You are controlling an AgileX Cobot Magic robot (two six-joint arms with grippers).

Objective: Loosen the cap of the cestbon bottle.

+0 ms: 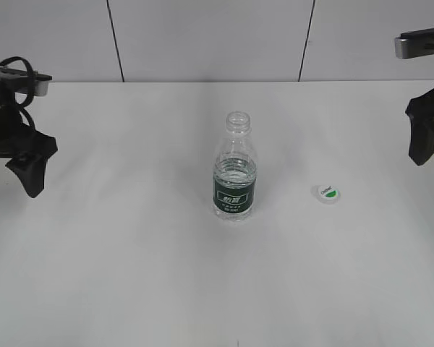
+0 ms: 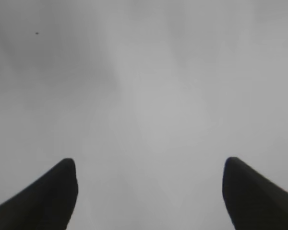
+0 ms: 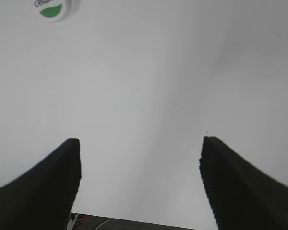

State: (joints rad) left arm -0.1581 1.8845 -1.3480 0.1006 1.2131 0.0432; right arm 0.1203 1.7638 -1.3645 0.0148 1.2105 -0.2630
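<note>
1. The cap (image 1: pixel 328 193): we recorded it off the bottle, lying flat on the table (image 1: pixel 130 275), top face up. Small, round, white, its lower half green, with tiny lettering on the white. It sat inboard of the right gripper (image 1: pixel 425 137) and nearer the viewer; in the right wrist view it appeared at the upper left corner (image 3: pixel 52 8), well ahead of and left of the fingertips. We judged it light, rigid and apt to skid on the smooth surface if nudged; the rim would be the place to pinch it.

2. The cestbon bottle (image 1: pixel 234 173): upright at the table's middle, roughly midway between the two grippers and well apart from both, with the cap lying near it on the right-gripper side. Clear plastic, ribbed shoulders, dark green wrap label with white lettering, neck open. It looked partly filled with water. We judged it light, thin-walled and likely to dent under a hard squeeze, and easy to tip and spill with its mouth uncovered; the labelled waist seemed the firmest hold.

3. Task standing: with the cap already clear of the neck, we judged the loosening complete.

4. Right gripper: released, jaws spread wide, nothing between them, hanging above bare table.

5. Left gripper (image 1: pixel 25 155): likewise released and empty, jaws wide; its wrist view showed only plain table ahead (image 2: pixel 144 96).
</note>
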